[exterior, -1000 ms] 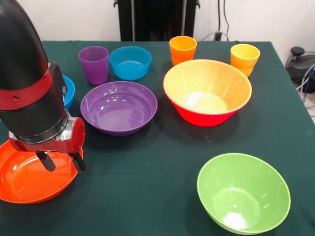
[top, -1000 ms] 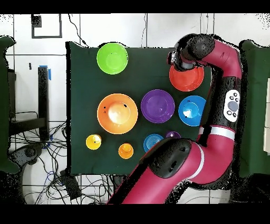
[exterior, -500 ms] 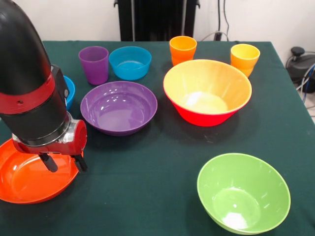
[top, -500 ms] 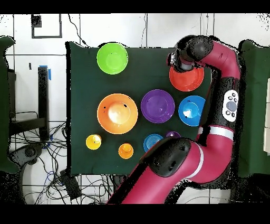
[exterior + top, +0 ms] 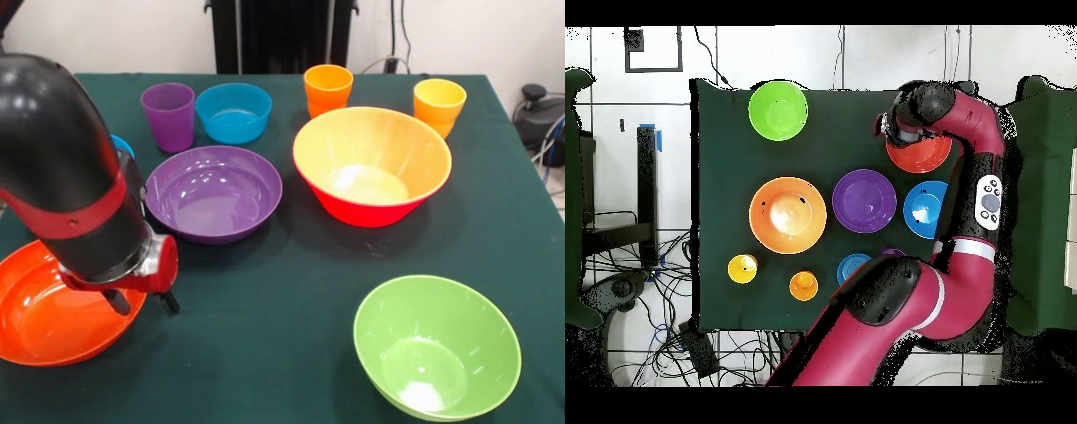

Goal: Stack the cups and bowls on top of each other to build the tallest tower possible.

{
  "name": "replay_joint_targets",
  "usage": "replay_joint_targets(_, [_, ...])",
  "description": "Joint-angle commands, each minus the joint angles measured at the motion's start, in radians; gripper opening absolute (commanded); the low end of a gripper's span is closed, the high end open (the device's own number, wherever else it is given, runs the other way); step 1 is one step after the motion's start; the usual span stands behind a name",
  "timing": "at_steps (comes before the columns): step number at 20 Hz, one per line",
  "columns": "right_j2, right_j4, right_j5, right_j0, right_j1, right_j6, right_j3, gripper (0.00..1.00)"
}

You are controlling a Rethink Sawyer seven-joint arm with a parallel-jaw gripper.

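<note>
Here the hand [image 5: 139, 302] hung at the inner rim of the shallow red-orange bowl [image 5: 48, 322], its two short black fingers [image 5: 116, 301] parted by a modest gap with the bowl's rim between them. One finger pointed down over the bowl's edge and the other stood just outside it, over the green cloth of the table [image 5: 265, 344]; whether either touched the bowl could not be told. The arm [image 5: 71, 177] came down from the upper left on a slant, its thick black sleeve and red band leaning toward the table's middle, and it hid most of a blue bowl [image 5: 124, 146] behind it. In the overhead view the arm [image 5: 965, 180] curved round the table's edge and ended above the red-orange bowl [image 5: 923, 155].

Nothing was stacked. The purple bowl [image 5: 214, 193] sat just beside the arm, the large orange bowl [image 5: 372, 164] farther along, and the green bowl [image 5: 436, 345] alone near the front corner. At the far side stood the purple cup [image 5: 169, 116] beside the small blue bowl [image 5: 233, 112], then the orange cup [image 5: 327, 88] and the yellow cup [image 5: 439, 104], all upright and apart.
</note>
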Motion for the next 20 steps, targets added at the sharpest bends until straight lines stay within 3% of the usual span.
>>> replay_joint_targets(1, [0.032, -0.075, -0.078, 0.014, 0.031, -0.332, 0.028, 1.0])
replay_joint_targets(18, [0.052, -0.065, -0.105, 0.004, 0.043, -0.37, 0.02, 1.0])
replay_joint_targets(19, [0.057, -0.063, -0.105, 0.003, 0.045, -0.373, 0.016, 0.0])
replay_joint_targets(20, [0.061, -0.062, -0.1, 0.003, 0.047, -0.378, 0.01, 0.0])
